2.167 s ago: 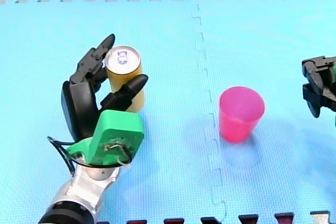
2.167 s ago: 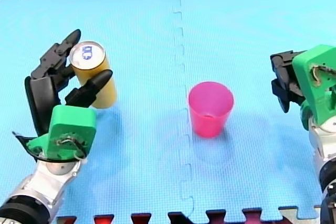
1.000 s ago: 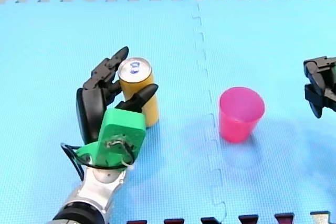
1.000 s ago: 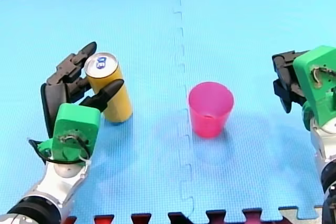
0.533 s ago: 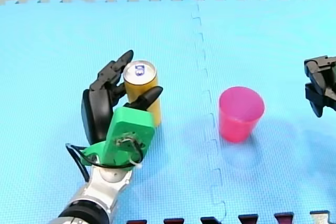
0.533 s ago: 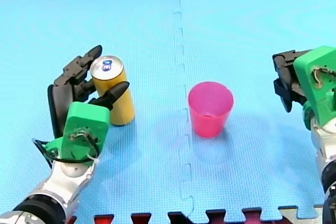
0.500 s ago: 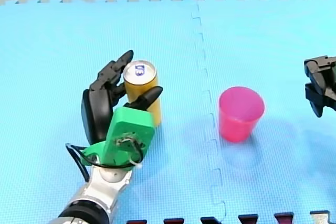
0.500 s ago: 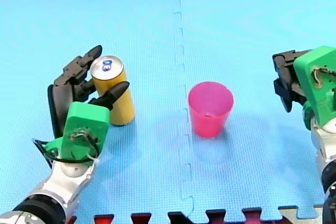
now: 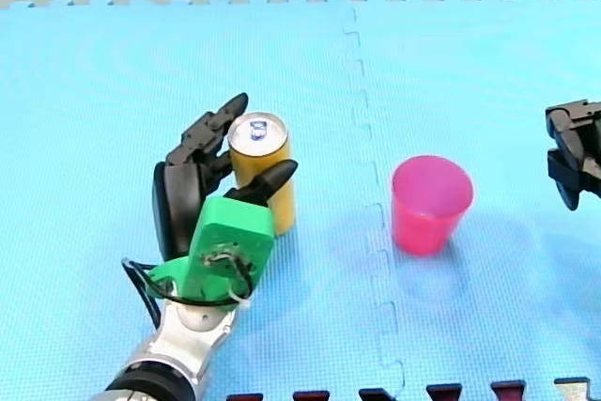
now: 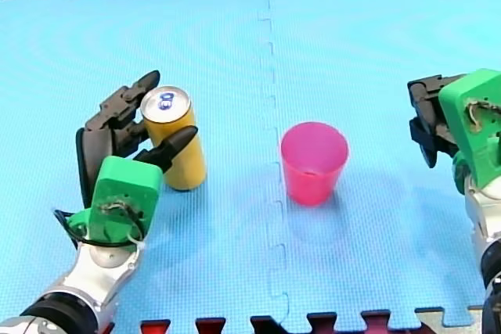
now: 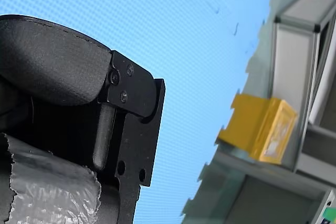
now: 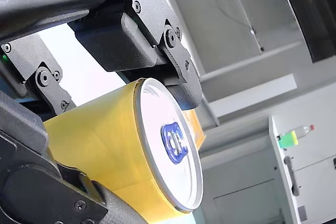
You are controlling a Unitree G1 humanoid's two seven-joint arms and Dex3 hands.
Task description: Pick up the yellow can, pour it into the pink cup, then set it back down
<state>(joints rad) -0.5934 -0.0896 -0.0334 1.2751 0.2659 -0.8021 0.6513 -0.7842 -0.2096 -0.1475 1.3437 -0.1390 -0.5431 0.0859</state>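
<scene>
The yellow can [image 9: 264,176] stands upright left of the mat's middle, silver top showing, with my left hand [image 9: 261,138] shut on it: two fingers [image 9: 208,133] behind it, thumb [image 9: 272,180] across its front. The second wrist view shows the same can [image 12: 105,150] clamped between black fingers [image 12: 136,45]. I cannot tell whether its base touches the mat. The pink cup [image 9: 430,204] stands upright and apart, to the can's right. My right hand [image 10: 429,119] hangs at the right edge, right of the cup, holding nothing.
Blue foam mat [image 9: 451,72] with a jigsaw seam [image 9: 362,72] running front to back between can and cup. Dark tiles [image 10: 329,323] line the near edge. In the first wrist view, a yellow box [image 11: 262,129] sits beyond the mat's edge.
My left hand has carried the can steadily to the right and nearer, closing the gap to the pink cup. The cup and my right hand have stayed put.
</scene>
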